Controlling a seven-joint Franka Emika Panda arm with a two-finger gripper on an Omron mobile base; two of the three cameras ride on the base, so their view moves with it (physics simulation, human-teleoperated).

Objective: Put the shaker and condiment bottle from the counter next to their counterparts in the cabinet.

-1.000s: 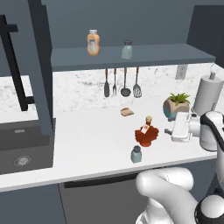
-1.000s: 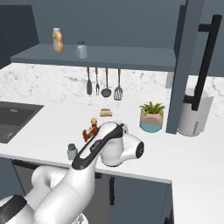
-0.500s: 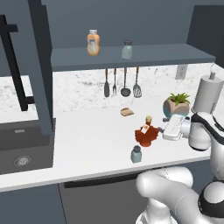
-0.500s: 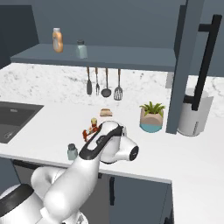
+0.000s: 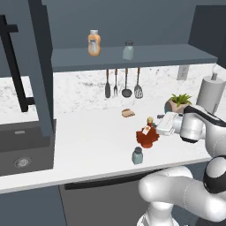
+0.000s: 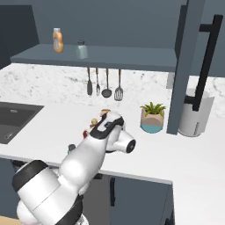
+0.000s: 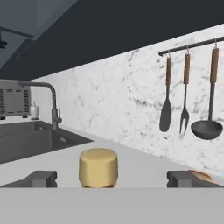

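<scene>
The dark red-brown leaf-shaped condiment bottle (image 5: 146, 136) stands on the white counter (image 5: 88, 145). Its tan cap (image 7: 98, 167) rises between my two fingertips (image 7: 42, 178) without touching either. My gripper (image 7: 113, 179) is open and level with the cap, reaching in from the right (image 5: 161, 125). The small pale shaker (image 5: 137, 156) stands on the counter in front of the bottle, and the arm partly hides it (image 6: 71, 148) from the right. On the cabinet shelf (image 5: 154, 57) stand the orange bottle (image 5: 93, 43) and the twin shaker (image 5: 128, 50).
Utensils (image 5: 122, 83) hang on the wall behind the bottle. A small brown item (image 5: 128, 113), a potted plant (image 5: 180, 103) and a paper towel roll (image 5: 209, 93) stand nearby. The sink (image 5: 24, 148) lies left. The open cabinet door (image 5: 40, 66) hangs above it.
My hand has swung left from the counter's right side to the condiment bottle, so that its cap now stands between the open fingers. The bottles and shakers have not moved.
</scene>
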